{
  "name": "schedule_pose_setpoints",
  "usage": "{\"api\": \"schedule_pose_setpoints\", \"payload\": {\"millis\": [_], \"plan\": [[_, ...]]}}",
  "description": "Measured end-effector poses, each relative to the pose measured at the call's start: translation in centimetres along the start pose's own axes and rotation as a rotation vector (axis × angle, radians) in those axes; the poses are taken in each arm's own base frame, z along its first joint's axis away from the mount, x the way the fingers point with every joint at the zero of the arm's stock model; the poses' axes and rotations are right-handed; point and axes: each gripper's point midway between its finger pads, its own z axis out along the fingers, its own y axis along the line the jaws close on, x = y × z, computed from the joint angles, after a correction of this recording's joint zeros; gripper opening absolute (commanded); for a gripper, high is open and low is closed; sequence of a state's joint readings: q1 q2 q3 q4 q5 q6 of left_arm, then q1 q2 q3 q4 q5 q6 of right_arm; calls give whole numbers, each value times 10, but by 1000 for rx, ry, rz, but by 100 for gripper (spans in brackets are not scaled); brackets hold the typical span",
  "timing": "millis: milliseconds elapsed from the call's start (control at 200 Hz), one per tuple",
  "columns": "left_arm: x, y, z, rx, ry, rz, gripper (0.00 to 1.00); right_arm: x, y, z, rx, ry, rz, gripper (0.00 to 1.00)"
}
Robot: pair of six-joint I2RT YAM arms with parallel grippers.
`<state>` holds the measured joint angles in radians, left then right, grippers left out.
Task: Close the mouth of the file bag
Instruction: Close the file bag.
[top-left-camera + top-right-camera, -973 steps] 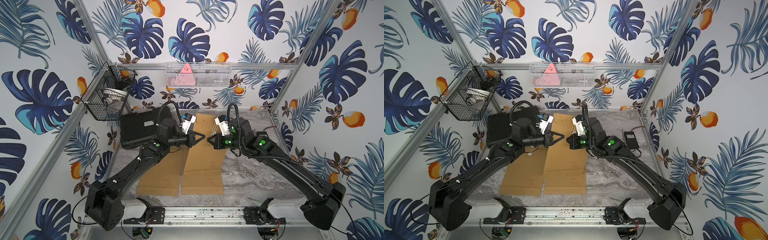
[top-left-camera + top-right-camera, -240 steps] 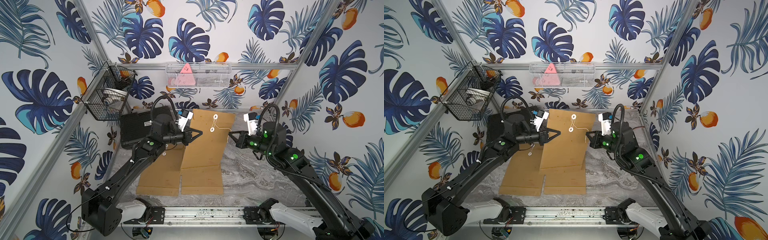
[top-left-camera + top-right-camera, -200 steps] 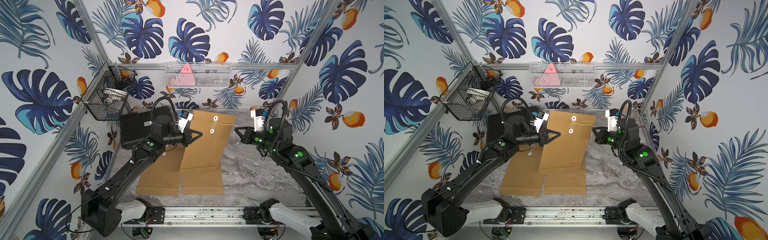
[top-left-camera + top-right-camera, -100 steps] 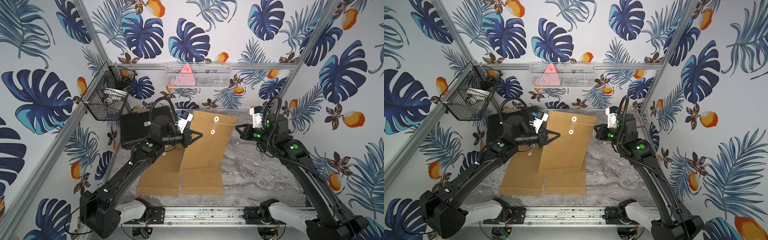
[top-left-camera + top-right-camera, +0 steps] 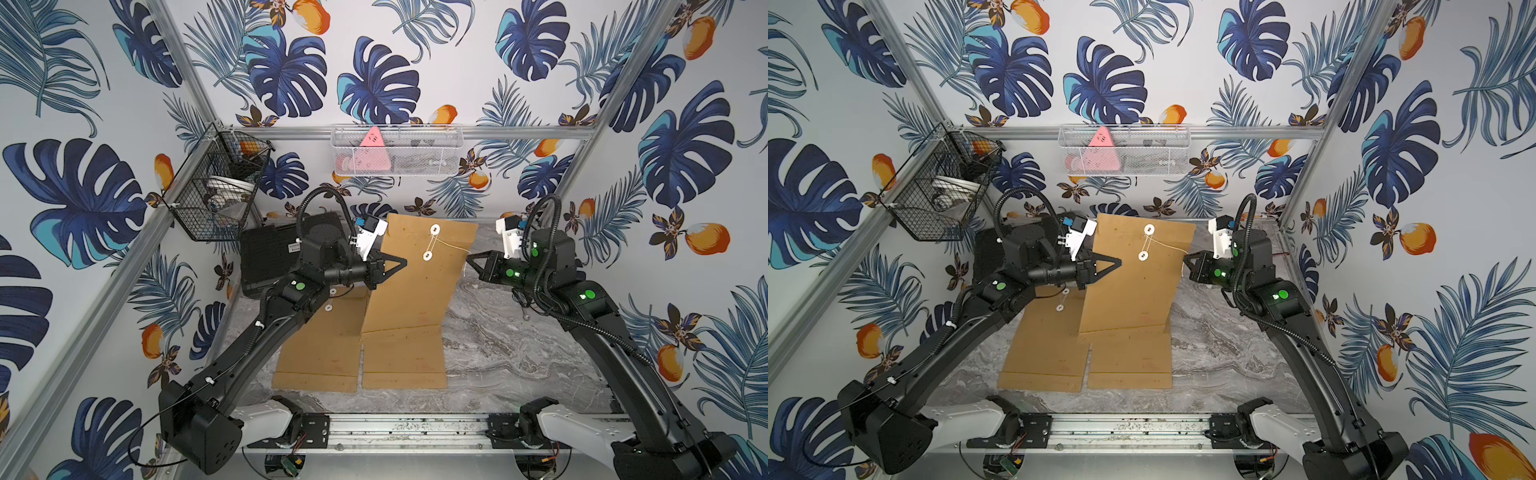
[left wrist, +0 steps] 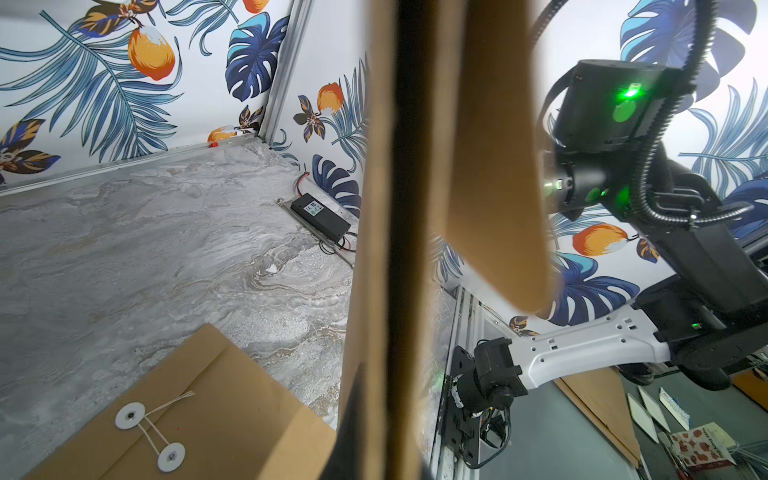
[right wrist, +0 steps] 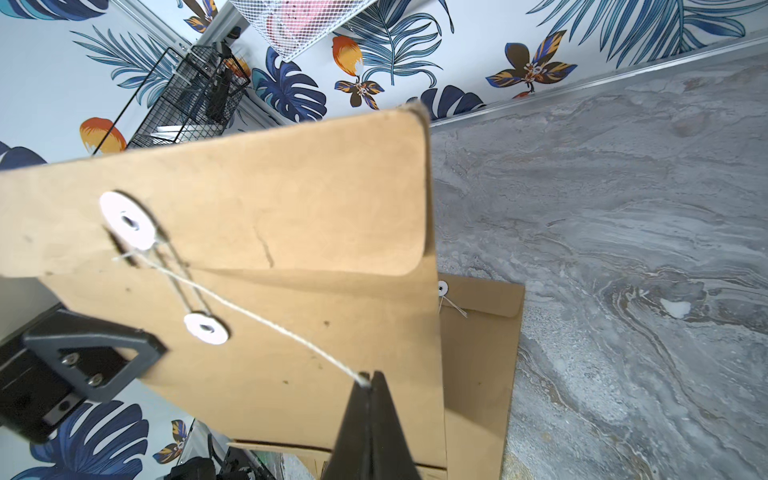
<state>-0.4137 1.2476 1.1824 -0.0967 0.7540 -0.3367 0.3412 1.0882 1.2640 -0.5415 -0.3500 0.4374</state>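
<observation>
The brown file bag (image 5: 411,291) has its upper half lifted off the table and its flap (image 7: 291,199) folded down. My left gripper (image 5: 401,262) is shut on the bag's left edge, which fills the middle of the left wrist view (image 6: 374,249). Two white discs (image 7: 129,226) (image 7: 206,329) sit on the flap and the body, with string running between them. A thin white string (image 7: 257,320) leads taut from the discs to my right gripper (image 7: 370,380), shut on its end. In both top views that gripper (image 5: 1185,257) hangs just off the bag's right edge.
A second file bag (image 5: 320,340) lies flat on the marble table (image 5: 519,353), partly under the lifted one. A black case (image 5: 270,257) sits at the back left below a black wire basket (image 5: 216,195). A power adapter (image 6: 320,212) lies by the right wall.
Since the earliest frames, the left gripper has raised the bag's top and the right gripper has drawn the string out to the right. In the last second the right gripper edged slightly left and back.
</observation>
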Motion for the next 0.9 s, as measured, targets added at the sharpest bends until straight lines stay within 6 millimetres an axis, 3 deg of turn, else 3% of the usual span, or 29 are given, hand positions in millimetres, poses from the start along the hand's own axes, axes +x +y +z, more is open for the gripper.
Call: {"api": "schedule_pose_setpoints", "payload": {"millis": [255,660,901], "plan": [[5,12,6,-33,15,-20,0,-16,38,-21,-130,-20,-7,0],[7,18,8,-50,19,-16,0,-50,92,-32,-363,-56,46,0],[10,20,8,-55,25,-16,0,-56,105,-31,-451,-56,80,0]]}}
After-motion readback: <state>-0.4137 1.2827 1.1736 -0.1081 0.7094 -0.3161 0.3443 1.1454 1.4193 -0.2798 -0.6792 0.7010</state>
